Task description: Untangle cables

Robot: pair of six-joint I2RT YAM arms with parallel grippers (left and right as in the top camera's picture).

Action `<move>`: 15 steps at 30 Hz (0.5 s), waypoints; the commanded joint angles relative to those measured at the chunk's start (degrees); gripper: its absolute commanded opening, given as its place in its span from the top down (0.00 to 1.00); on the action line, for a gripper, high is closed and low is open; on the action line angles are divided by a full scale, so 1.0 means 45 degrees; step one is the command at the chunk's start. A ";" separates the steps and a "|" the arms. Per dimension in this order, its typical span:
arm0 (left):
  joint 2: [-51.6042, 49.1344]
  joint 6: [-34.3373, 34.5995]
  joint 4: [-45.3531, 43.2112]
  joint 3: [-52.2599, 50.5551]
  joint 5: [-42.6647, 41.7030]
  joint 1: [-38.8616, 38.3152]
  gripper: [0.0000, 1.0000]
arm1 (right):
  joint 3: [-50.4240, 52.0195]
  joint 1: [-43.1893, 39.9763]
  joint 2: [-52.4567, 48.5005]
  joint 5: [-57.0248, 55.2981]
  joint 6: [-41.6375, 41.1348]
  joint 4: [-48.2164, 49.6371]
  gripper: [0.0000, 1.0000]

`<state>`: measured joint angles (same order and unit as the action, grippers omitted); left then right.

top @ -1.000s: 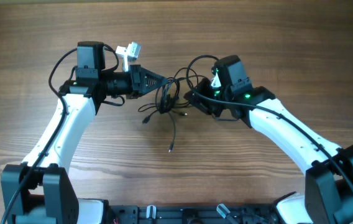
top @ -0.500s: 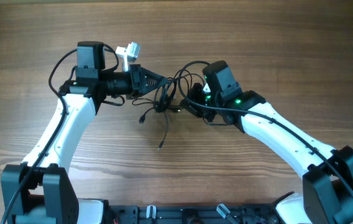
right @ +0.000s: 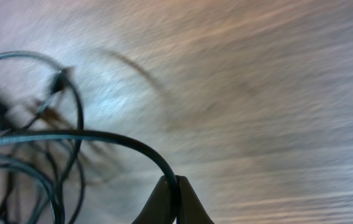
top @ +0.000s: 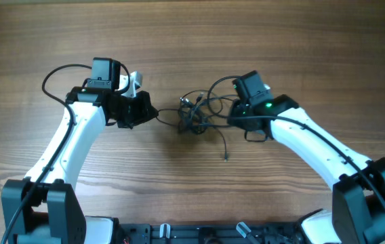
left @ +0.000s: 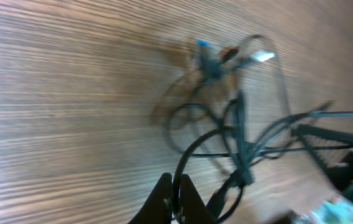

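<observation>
A tangle of thin black cables (top: 194, 115) hangs over the wooden table between the two arms, with one loose plug end (top: 226, 157) trailing toward the front. My left gripper (top: 153, 115) is left of the tangle and is shut on one cable strand (left: 189, 158). My right gripper (top: 231, 116) is at the tangle's right side and is shut on another cable strand (right: 127, 144). The tangle also shows in the left wrist view (left: 238, 124) and at the left of the right wrist view (right: 27, 143), both blurred.
The wooden table (top: 192, 41) extends all around the tangle. The thicker black arm wires loop over each arm (top: 60, 74). A black rail (top: 192, 234) runs along the table's front edge.
My left gripper has pulled back to the left with its strand. My right gripper has moved right. The tangle has stretched out between them and the loose plug end has swung to the right.
</observation>
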<state>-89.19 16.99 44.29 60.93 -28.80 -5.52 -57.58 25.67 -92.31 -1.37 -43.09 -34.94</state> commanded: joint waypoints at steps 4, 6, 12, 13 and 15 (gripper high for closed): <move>0.0272 -0.0345 -0.0165 0.0097 0.1802 0.0121 0.76 | -0.0049 -0.1263 -0.0199 -0.0073 0.0578 -0.0068 0.96; 0.0272 -0.0345 -0.0223 0.0097 0.1302 0.0121 0.46 | -0.0049 -0.1248 -0.0199 0.0748 0.0573 -0.0039 0.96; 0.0272 -0.0355 -0.0602 0.0010 -0.2560 -0.0199 0.35 | -0.0049 -0.1248 -0.0204 0.4250 0.0559 0.0539 0.96; 0.0248 -0.0359 -0.0661 0.0010 -0.2652 -0.0457 0.33 | -0.0049 -0.1248 -0.0204 0.4930 0.0529 0.0797 0.96; 0.0233 -0.0437 -0.0792 0.0010 -0.2628 -0.0933 0.30 | -0.0049 -0.1248 -0.0204 0.5984 0.0529 0.1277 0.96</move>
<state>-89.17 16.14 41.45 60.93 -35.42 -6.76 -57.58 19.84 -92.38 14.83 -41.01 -31.29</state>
